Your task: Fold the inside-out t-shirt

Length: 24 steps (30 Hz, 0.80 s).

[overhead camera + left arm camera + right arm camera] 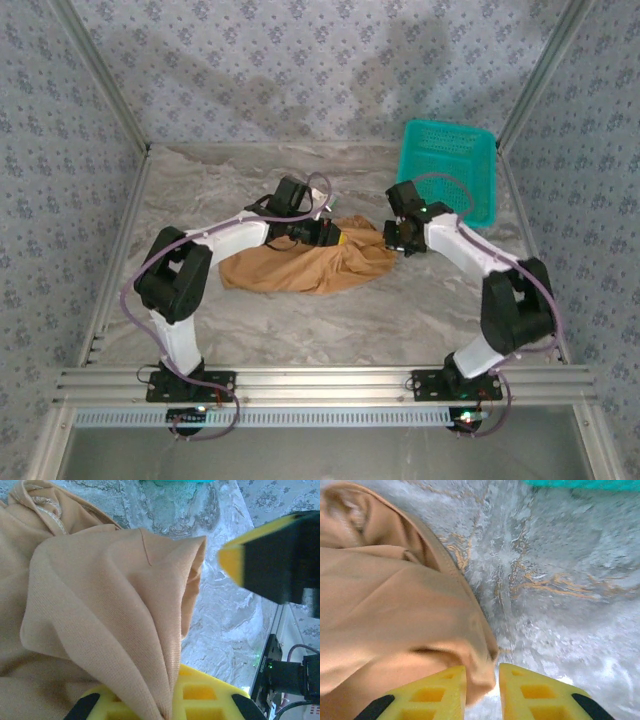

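Note:
The inside-out t-shirt (pixel 305 265) lies bunched in a tan heap at the middle of the marbled table. My left gripper (pixel 335 238) is at the heap's upper right edge. Its yellow fingers (pixel 210 695) are shut on a ridge of the t-shirt (pixel 110 605), which rises out of the seam between them. My right gripper (pixel 397 240) is just right of the heap. In the right wrist view its fingers (pixel 440 692) stand a little apart, with a blurred fold of the t-shirt (pixel 395 605) hanging loose between them and a gap on the right side. The left wrist view catches the right gripper (pixel 272 555) close by.
A teal plastic basket (pixel 447 168) sits at the back right corner. Patterned walls close in the table on three sides. An aluminium rail (pixel 320 380) runs along the near edge by the arm bases. Bare marbled table (pixel 400 320) lies in front of the shirt.

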### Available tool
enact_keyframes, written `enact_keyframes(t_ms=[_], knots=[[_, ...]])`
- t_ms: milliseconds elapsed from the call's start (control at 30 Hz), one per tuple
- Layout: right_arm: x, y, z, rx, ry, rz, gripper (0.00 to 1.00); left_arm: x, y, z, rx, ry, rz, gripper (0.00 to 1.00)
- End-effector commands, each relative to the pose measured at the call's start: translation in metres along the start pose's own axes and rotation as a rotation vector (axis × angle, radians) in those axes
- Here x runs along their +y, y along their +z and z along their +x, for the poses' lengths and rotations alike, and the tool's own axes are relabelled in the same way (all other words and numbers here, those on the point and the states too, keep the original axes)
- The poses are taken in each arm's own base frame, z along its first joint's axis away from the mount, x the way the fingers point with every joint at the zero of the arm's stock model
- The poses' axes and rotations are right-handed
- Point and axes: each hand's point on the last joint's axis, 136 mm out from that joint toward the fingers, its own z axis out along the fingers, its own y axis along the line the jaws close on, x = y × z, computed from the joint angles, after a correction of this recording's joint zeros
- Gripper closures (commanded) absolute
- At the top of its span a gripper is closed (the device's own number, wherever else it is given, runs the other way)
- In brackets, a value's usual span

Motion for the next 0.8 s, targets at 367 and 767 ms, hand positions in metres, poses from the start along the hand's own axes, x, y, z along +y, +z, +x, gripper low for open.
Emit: enact_keyframes(t_ms=[367,767], knots=[[0.044,0.032,0.006,0.067,0.033,-0.115,0.78,-0.014,-0.004,-0.009,-0.008,0.030,0.021,1.00],[0.046,0.071,0.007,0.122,0.058,-0.081,0.75,-0.013,-0.005,-0.007,-0.002,0.034,0.017,1.00]])
